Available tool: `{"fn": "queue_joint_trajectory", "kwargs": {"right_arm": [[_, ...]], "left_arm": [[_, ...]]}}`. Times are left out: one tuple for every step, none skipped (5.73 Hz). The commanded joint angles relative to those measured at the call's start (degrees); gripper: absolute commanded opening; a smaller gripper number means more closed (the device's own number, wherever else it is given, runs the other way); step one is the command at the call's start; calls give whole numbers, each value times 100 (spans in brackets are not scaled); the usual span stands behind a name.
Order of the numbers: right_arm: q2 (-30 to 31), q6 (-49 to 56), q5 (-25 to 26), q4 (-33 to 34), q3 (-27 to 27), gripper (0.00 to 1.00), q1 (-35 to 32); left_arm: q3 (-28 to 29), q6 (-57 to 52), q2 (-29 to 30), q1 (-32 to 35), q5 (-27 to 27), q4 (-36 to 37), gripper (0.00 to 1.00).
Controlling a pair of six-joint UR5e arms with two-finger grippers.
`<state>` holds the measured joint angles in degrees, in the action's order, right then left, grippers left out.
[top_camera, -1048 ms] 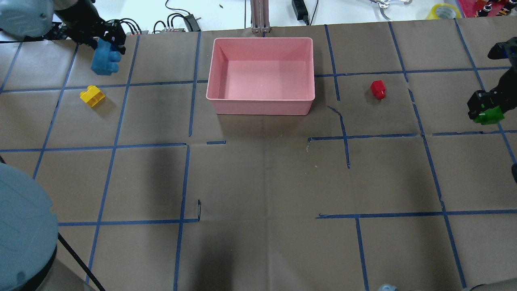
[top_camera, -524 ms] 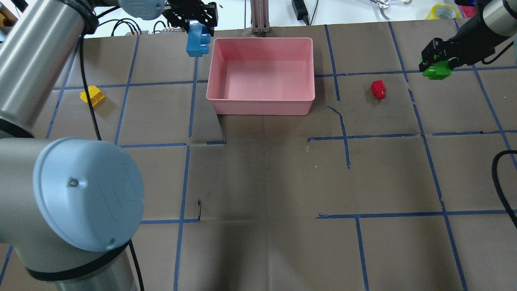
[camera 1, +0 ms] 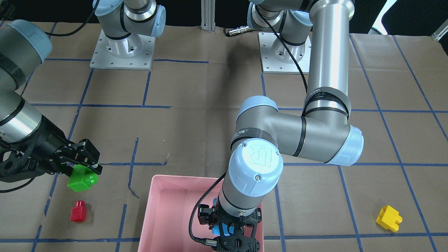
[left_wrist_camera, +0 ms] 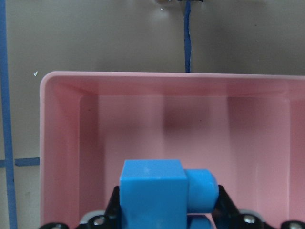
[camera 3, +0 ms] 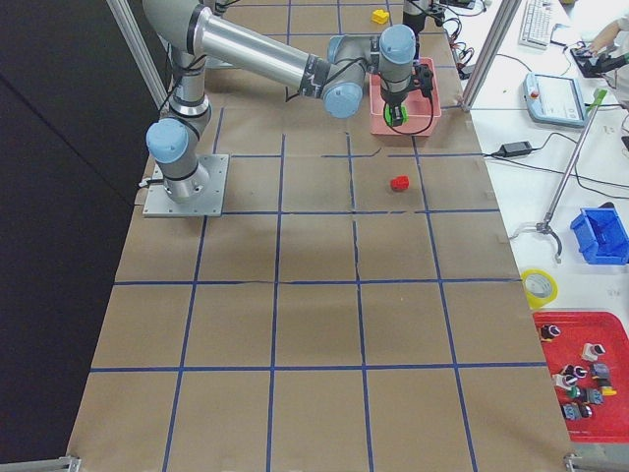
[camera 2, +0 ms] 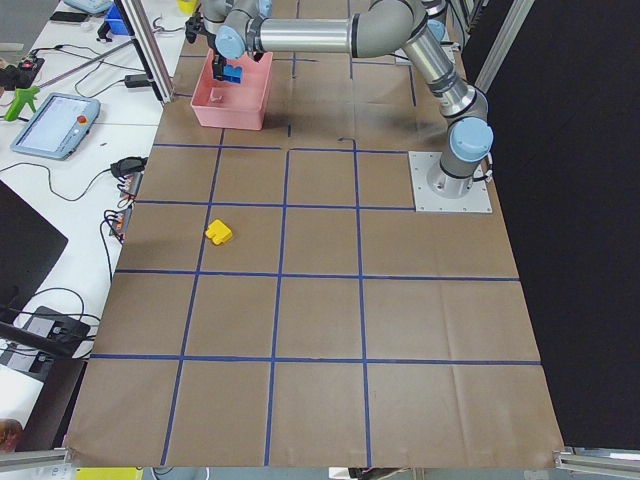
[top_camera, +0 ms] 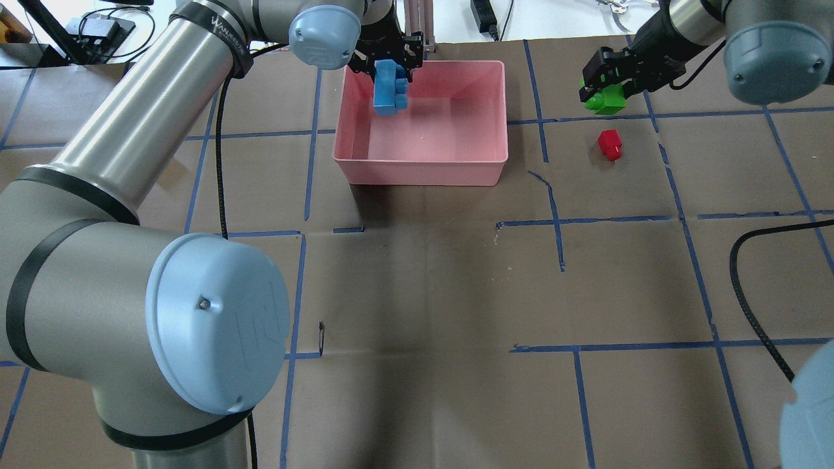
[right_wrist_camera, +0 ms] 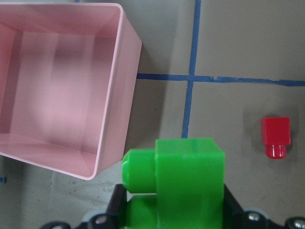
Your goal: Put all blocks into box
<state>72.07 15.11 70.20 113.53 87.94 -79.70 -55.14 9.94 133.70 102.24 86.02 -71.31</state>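
Observation:
My left gripper is shut on the blue block and holds it over the far left part of the pink box. The left wrist view shows the blue block above the box floor. My right gripper is shut on the green block, in the air right of the box, just beyond the red block on the table. The yellow block lies on the table far left of the box; my left arm hides it in the overhead view.
An aluminium post and a power adapter stand just beyond the box's far edge. My left arm's elbow spans the near left of the table. A black cable loops from the right arm.
My left gripper has carried the blue block rightward, from outside the box's far left corner to over the box. My right gripper has carried the green block leftward, closer to the box.

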Motion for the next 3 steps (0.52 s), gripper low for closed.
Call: {"fn": "queue_joint_trajectory", "kwargs": {"right_arm": [[-254,-218,72,-33,-434,8,-273],[-325,-706,29,-59,-462,8,-518],[-447,-1277,-15,-7,-602,8,-799]], "left_arm": [[-111,-61,-273,-246,28,-75,100],[-120,-97,-535,-596,-32,-311,100],[-129,-123,-773,-904,-16,-670,100]]}}
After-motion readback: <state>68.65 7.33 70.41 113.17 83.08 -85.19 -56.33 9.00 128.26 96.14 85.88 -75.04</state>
